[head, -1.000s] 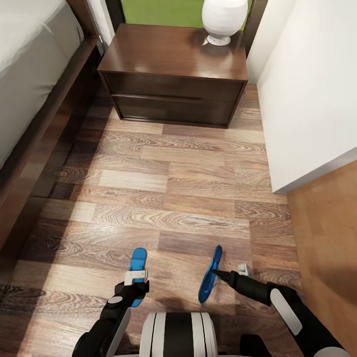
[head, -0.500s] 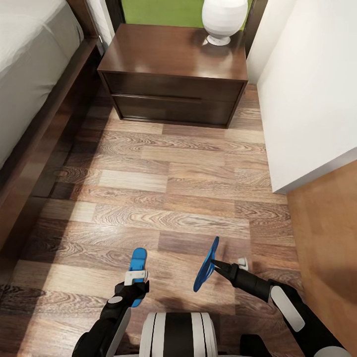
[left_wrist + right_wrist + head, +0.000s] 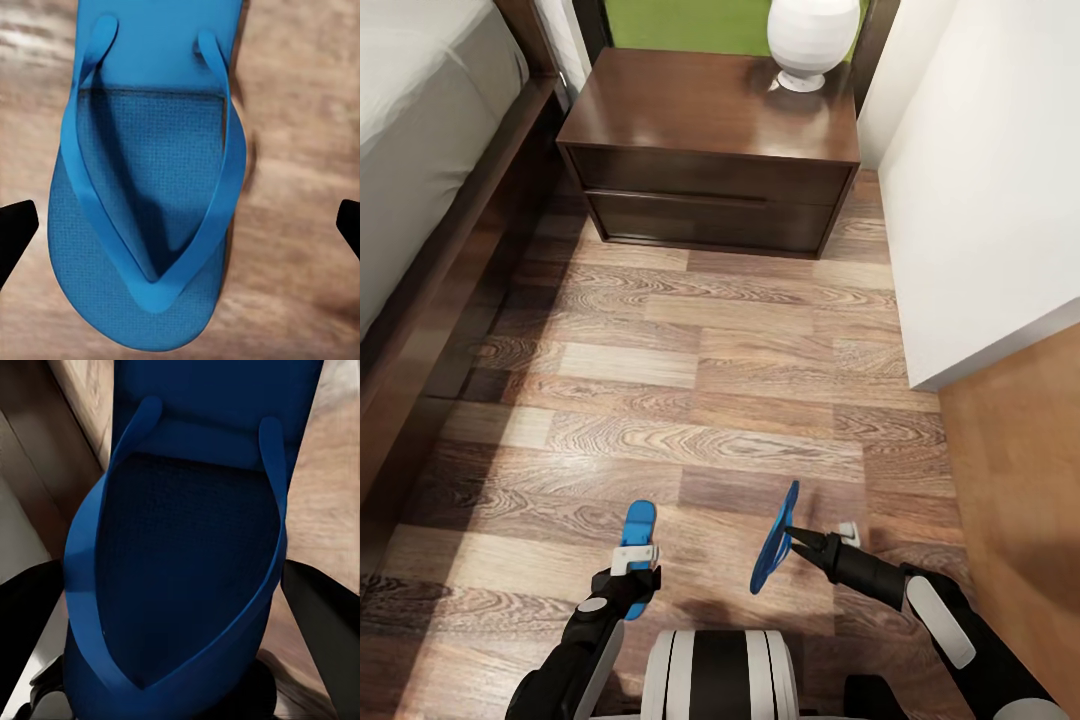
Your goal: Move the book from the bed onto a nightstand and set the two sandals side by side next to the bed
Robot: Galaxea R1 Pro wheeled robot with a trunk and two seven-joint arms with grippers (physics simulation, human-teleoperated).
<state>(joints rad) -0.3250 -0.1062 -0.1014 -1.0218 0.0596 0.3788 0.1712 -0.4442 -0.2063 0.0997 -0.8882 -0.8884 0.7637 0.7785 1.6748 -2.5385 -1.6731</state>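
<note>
Right jaws: the right gripper (image 3: 792, 540) is clamped on the right sandal (image 3: 774, 538), tilted on edge above the floor (image 3: 710, 400).
Left jaws: the left gripper (image 3: 632, 572) is spread apart over the left sandal (image 3: 150, 187), lying flat.
Bed (image 3: 420, 180): beside the nightstand (image 3: 710, 150).

A: What sits near the robot?
B: 2 blue sandals on the wood floor (image 3: 710, 400): the left sandal (image 3: 637, 545) lies flat under the left gripper (image 3: 633, 578); the right sandal (image 3: 772, 540) stands tilted on edge at the right gripper (image 3: 797, 540).
A: Farther off?
B: The nightstand (image 3: 710, 150) bearing a white lamp (image 3: 812, 40), beside the bed (image 3: 430, 170)
</note>
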